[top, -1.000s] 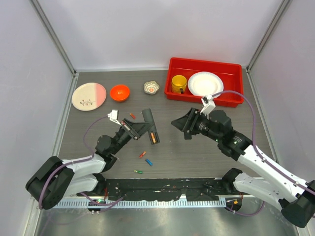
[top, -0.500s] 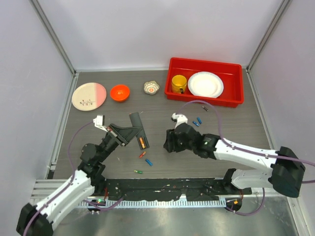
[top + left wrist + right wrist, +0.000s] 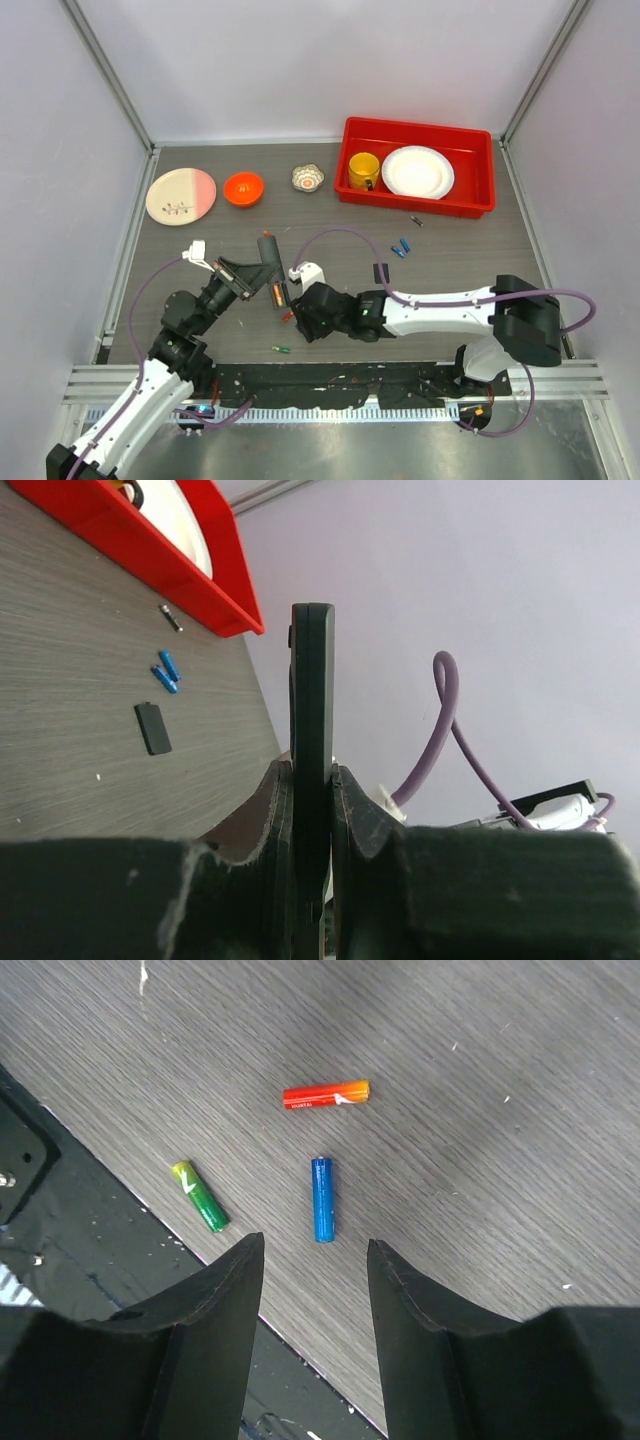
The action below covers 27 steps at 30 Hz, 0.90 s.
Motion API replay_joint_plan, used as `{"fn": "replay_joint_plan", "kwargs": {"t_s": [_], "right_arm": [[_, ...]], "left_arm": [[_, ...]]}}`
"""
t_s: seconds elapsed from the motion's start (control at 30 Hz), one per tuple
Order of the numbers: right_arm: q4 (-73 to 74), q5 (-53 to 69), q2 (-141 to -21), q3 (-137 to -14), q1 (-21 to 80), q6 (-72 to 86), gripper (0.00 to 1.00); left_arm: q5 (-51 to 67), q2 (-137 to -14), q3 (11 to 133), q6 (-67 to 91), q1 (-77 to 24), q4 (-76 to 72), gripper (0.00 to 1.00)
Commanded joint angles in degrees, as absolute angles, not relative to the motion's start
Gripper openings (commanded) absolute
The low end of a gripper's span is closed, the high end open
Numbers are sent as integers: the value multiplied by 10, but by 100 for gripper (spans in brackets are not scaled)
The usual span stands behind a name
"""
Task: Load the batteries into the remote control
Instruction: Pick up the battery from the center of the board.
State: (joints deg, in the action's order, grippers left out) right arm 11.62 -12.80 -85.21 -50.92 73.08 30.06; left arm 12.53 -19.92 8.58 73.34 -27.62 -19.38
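1. Remote control is pinched edge-on in the left gripper, held up left of centre; it has drifted slightly left.
2. Right gripper, jaws spread, has swung in from near the red tray and now hovers over the blue battery.
3. Red-orange battery and green battery lie close by; the next pickup looks imminent.

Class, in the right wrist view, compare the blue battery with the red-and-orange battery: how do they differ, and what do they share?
Colour: the blue battery is blue all over; the red-and-orange battery fades from red to orange. Pose: the blue one runs up the picture, the red-and-orange one across it. Place: the blue one lies nearer the open right gripper than the red-and-orange one. Both are cylinders lying flat on the table.
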Motion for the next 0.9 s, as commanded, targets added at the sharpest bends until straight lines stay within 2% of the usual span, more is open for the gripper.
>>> {"fn": "replay_joint_plan", "kwargs": {"t_s": [0.0,0.27,0.5,0.87], "right_arm": [[113,-180,-881,-548,758,287,50],[117,-204,-913,-554,765,284,47],[116,-208,-894,-550,765,290,48],[54,-185,-864,-484,765,309,57]], "left_arm": [[119,-200,82,738,-272,-210,0],[116,-192,76,735,-272,-217,0],[117,-187,75,732,-272,-218,0],[103,-149,77,730,-272,-201,0]]}}
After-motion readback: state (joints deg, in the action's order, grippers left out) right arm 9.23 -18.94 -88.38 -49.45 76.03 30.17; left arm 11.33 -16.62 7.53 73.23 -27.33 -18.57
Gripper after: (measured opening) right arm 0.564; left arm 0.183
